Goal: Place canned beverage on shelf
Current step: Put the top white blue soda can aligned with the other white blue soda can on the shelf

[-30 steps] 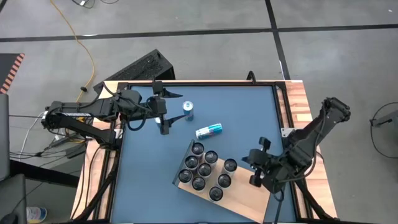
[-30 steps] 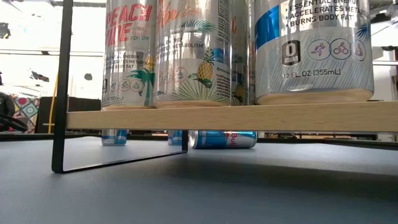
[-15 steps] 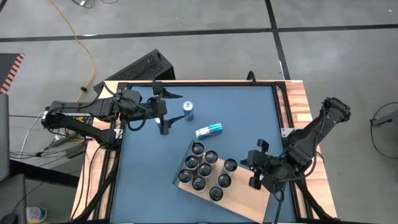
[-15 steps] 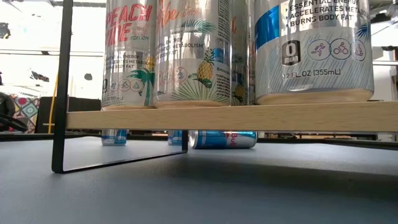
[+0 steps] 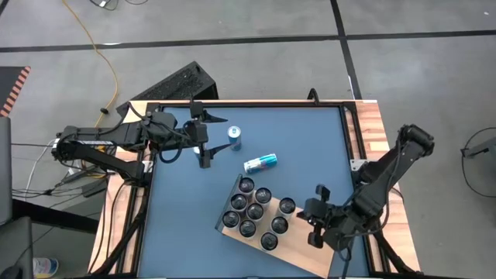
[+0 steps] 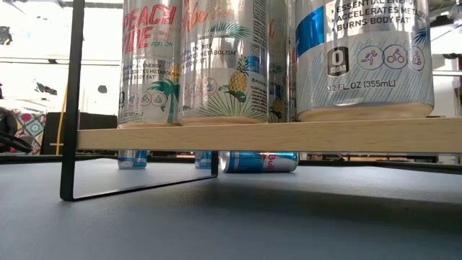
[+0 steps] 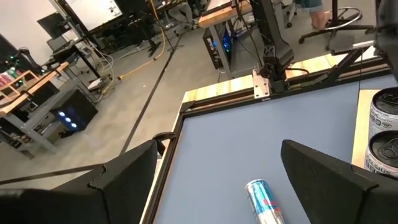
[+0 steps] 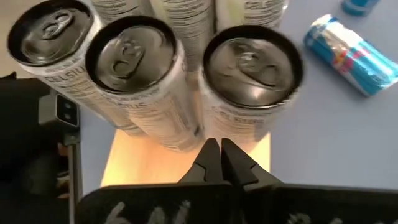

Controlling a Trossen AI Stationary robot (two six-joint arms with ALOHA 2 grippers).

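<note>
Cans crowd the shelf (image 5: 306,252), that light-wood board lying at an angle on the blue counter (image 5: 310,147), and we count nine upright cans (image 5: 256,213) clustered on the end of the board nearer the counter's middle. The other end of the board is bare wood.

Over on the right, we see the right claw (image 5: 316,225) hanging just past the edge of that cluster, over the shelf's bare stretch. Its fingers are pressed together with nothing between them, and the right wrist view confirms it: the two dark tips (image 8: 219,163) meet in a point right in front of three silver can tops, above pale wood.

On the left, we have the left claw (image 5: 203,141) out over the counter's far-left part, its fingers spread wide apart and holding nothing. Just beside it stands one small blue can (image 5: 234,136), upright on the counter. A second can, the blue-and-silver lying can (image 5: 260,162), rests on its side between that upright one and the shelf.

From the low view we look under the board: it sits raised on a thin dark frame (image 6: 68,108), tall cans stand on top, and the lying can shows beneath it on the counter behind.
</note>
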